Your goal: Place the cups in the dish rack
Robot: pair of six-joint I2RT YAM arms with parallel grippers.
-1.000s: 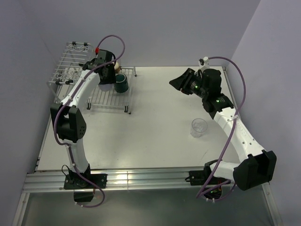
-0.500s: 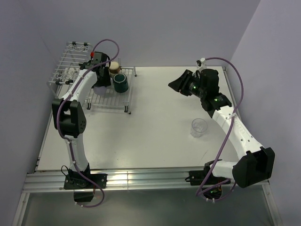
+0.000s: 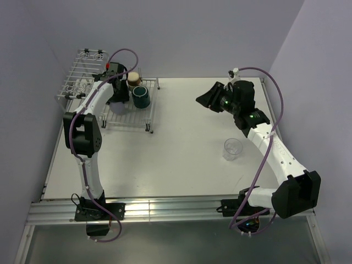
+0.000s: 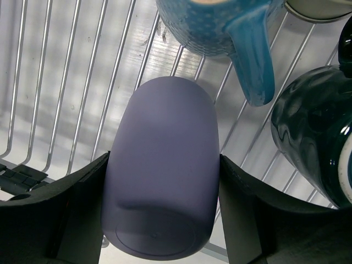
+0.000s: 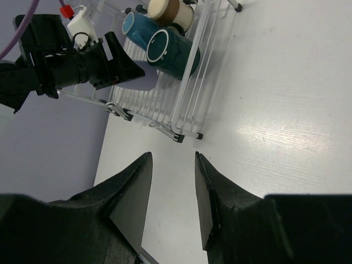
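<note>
The left end effector (image 3: 116, 94) is clamped on the lavender tumbler (image 4: 159, 165). Its two black fingers (image 4: 77, 209) press on the tumbler's sides. The tumbler is held over the flat part of the white dish rack (image 3: 77, 74), at the far left of the bench (image 3: 181, 159). The left wrist view looks at the tumbler's closed bottom, with the rack's wires behind it. I cannot tell if the tumbler touches them.

Three cups sit in the flat part of the rack. The light-blue mug (image 4: 214, 25) has tiny dots on it, and its handle points toward the tumbler. The dark teal mug (image 3: 141, 97) with pale swirls is just right of the tumbler. The tan-brown cup (image 3: 133, 78) is just behind the teal one.

The clear tumbler (image 3: 232, 148) stands alone on the right side of the bench, well apart from the rack.

The right end effector (image 5: 170, 192) hangs in the air over the far right of the bench. Its fingers are apart, and nothing is between them.
</note>
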